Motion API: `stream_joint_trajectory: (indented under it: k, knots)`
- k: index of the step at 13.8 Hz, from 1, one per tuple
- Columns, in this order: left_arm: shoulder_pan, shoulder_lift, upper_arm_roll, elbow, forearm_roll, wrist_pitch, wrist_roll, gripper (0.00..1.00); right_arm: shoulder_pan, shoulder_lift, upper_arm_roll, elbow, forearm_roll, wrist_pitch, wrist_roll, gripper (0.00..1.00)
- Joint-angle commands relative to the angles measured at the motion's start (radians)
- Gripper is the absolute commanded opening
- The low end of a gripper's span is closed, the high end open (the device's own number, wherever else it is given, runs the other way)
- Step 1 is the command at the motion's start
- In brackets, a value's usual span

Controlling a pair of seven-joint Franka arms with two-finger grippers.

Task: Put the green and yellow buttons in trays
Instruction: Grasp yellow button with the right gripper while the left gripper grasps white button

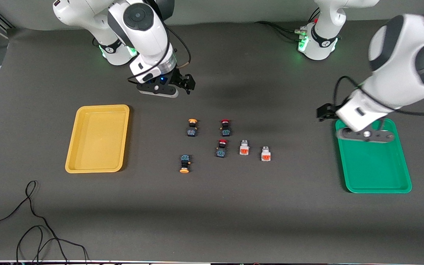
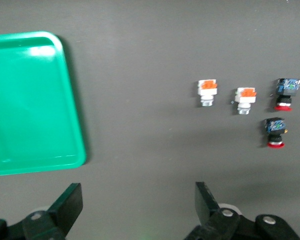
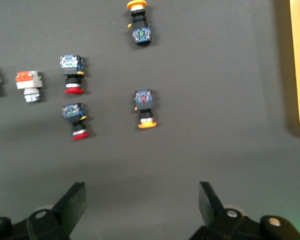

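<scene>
Two yellow-capped dark buttons [image 1: 192, 127] [image 1: 185, 163] and two white-grey buttons with orange faces [image 1: 244, 147] [image 1: 266, 154] lie mid-table. The yellow tray [image 1: 98, 138] sits toward the right arm's end and the green tray [image 1: 374, 162] toward the left arm's end; both hold nothing. My right gripper [image 1: 158, 91] [image 3: 141, 207] is open and empty, in the air over bare table beside the yellow-capped buttons [image 3: 145, 107] [image 3: 140, 22]. My left gripper [image 1: 364, 137] [image 2: 139, 205] is open and empty, in the air by the green tray's [image 2: 30, 100] rim. The white-grey buttons [image 2: 207, 92] [image 2: 245, 100] show in its view.
Two red-capped dark switches [image 1: 225, 127] [image 1: 222, 148] lie between the yellow-capped and the white-grey buttons. A black cable [image 1: 31, 221] loops on the table near the front camera at the right arm's end. The arm bases stand along the table's edge farthest from the camera.
</scene>
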State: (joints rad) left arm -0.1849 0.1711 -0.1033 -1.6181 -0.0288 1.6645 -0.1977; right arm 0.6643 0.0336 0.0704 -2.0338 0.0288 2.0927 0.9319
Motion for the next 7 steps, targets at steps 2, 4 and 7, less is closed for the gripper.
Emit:
stream_joint_trajectory:
  k: [2,4,7]
  knots:
    - [-0.091,0.094,0.016,-0.003,-0.011,0.076,-0.084,0.99,0.041,0.107,-0.017,-0.181,-0.033,0.356,-0.019,1.0]
    - [-0.119,0.16,0.016,-0.003,-0.011,0.133,-0.101,0.99,0.043,0.24,-0.018,-0.175,-0.053,0.49,-0.016,1.0]
    - [-0.14,0.263,0.016,-0.003,-0.013,0.245,-0.103,0.99,0.031,0.376,-0.04,-0.165,-0.157,0.615,-0.015,1.0]
